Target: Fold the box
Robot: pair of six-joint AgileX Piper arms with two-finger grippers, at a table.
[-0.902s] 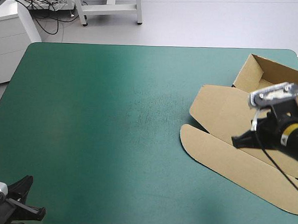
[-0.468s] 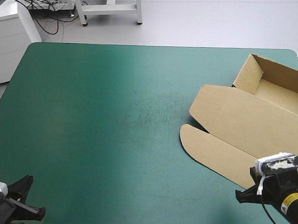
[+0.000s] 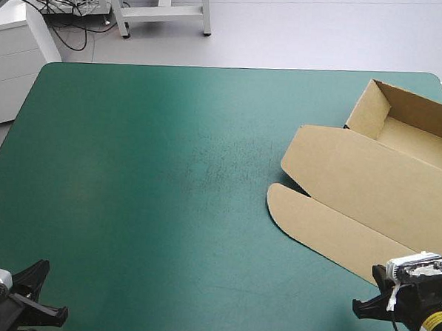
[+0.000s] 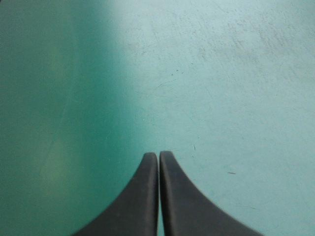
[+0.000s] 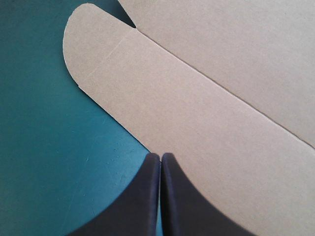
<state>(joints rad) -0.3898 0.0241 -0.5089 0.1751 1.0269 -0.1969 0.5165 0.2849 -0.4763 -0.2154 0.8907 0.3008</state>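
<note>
The brown box (image 3: 368,188) lies at the table's right side as an open tray, its walls raised at the far right and its lid flat toward the middle. The lid's rounded flap (image 5: 98,54) shows ahead of my right gripper (image 5: 160,156) in the right wrist view. That gripper (image 3: 363,306) is shut and holds nothing; it sits at the near right corner, just off the lid's near edge. My left gripper (image 4: 158,155) is shut over bare teal-green cover at the near left corner (image 3: 41,271).
The teal-green cover (image 3: 154,177) stretches bare from the box to the left edge. Beyond the far edge stand white furniture legs and cables on the floor.
My right arm has drawn back from over the box's lid toward the near right corner of the table. The box and the left arm have stayed where they were.
</note>
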